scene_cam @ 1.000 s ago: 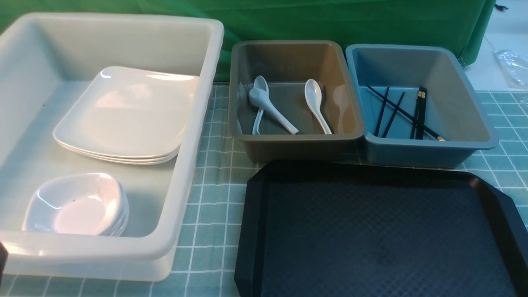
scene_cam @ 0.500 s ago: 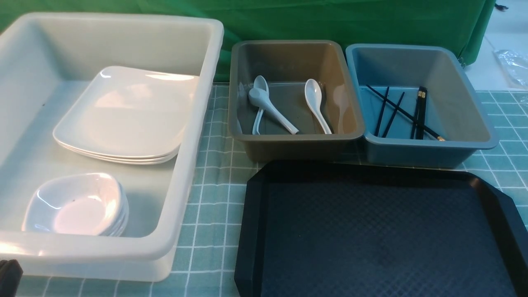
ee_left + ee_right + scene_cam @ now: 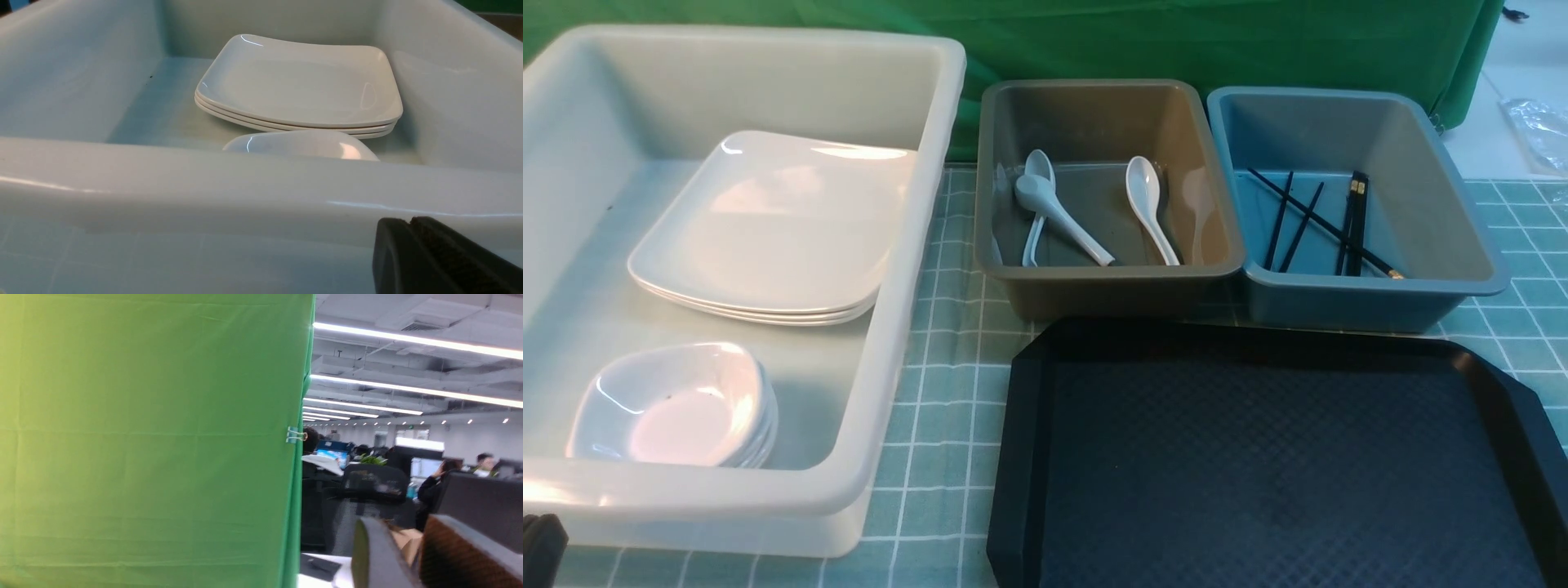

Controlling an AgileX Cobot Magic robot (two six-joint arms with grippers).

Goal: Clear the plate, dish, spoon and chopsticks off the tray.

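The black tray (image 3: pixel 1258 457) lies at the front right with nothing on it. A stack of white square plates (image 3: pixel 768 224) (image 3: pixel 300 81) sits in the white tub (image 3: pixel 915 269), with small stacked dishes (image 3: pixel 674 404) (image 3: pixel 302 145) nearer me. White spoons (image 3: pixel 1147 204) lie in the grey tub (image 3: pixel 1111 282). Black chopsticks (image 3: pixel 1352 220) lie in the blue tub (image 3: pixel 1372 298). My left gripper (image 3: pixel 539 543) (image 3: pixel 408 221) is shut and empty, low outside the white tub's near wall. My right gripper (image 3: pixel 399 523) is open and empty, raised toward the green screen, and it is out of the front view.
A green curtain (image 3: pixel 1176 41) hangs behind the tubs. The checked teal cloth (image 3: pixel 947 392) shows between the white tub and the tray. The grey and blue tubs stand side by side along the back, close to the tray's far edge.
The left gripper's tip shifted slightly at the lower left corner of the front view, then held still. Nothing else has moved.
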